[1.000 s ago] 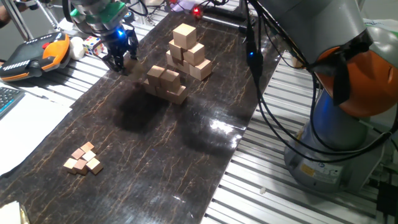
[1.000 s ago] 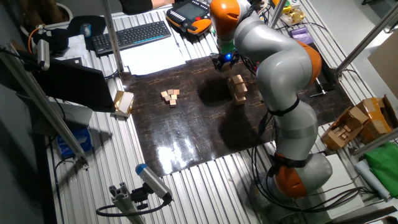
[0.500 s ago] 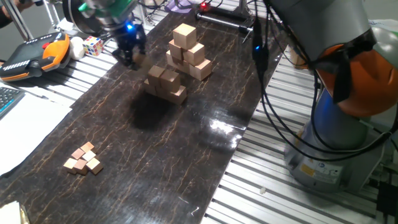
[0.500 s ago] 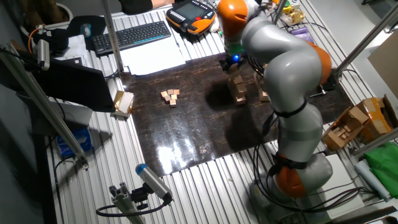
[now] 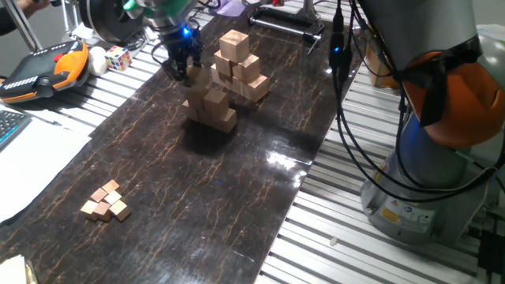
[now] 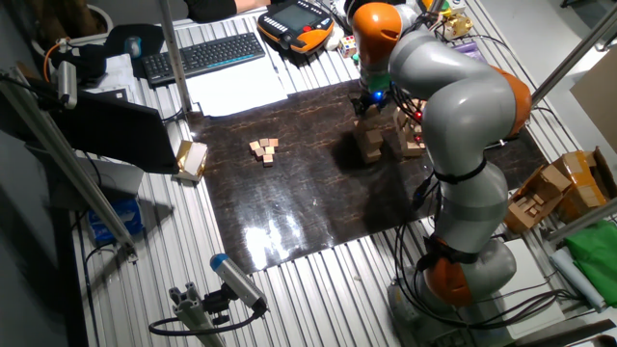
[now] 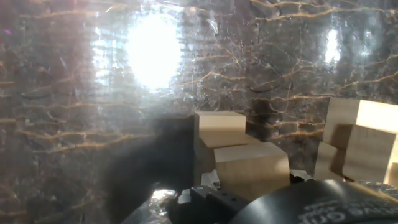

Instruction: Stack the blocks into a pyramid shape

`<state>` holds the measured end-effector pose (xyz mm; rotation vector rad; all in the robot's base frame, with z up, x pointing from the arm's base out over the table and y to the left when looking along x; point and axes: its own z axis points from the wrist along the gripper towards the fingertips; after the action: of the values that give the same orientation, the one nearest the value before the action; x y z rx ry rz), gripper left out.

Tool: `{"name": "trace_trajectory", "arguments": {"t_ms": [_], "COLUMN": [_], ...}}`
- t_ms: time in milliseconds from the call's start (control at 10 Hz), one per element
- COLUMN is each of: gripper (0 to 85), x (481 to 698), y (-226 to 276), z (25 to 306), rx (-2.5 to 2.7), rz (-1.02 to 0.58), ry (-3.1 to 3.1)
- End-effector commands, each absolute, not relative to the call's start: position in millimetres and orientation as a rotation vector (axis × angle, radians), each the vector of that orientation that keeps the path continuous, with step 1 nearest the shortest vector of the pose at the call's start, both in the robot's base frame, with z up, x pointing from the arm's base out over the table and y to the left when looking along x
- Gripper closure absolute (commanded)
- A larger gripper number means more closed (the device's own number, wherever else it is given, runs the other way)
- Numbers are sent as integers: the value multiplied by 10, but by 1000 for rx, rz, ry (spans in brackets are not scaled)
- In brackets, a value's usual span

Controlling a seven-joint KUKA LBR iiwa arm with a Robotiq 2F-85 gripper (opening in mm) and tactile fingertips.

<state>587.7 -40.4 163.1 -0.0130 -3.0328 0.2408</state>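
The pyramid shape is a stepped pile of light-tan blocks in the middle back of the dark mat, also seen in the other fixed view. My gripper hangs just above the pile's left rear, shut on one more tan block that is held higher than the pile's top. In the other fixed view the gripper sits right over the pile. The hand view looks down on two blocks close below, while the fingers are hidden by the hand's dark body.
A taller stack of bigger cubes stands right behind the pile. Several tiny cubes lie at the mat's near left. A colour puzzle cube and an orange pendant sit left of the mat.
The gripper has travelled right from the mat's back-left area to above the pile, carrying the tan block with it. The pile and the taller stack have not moved.
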Motion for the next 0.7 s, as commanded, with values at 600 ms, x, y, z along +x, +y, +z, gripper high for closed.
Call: {"name": "trace_trajectory", "arguments": {"t_ms": [600], "gripper": [593], "x": [5731], "y": [-382], "z": [1563], "rx": [-44], "rz": [248], "ry": [-3016]}}
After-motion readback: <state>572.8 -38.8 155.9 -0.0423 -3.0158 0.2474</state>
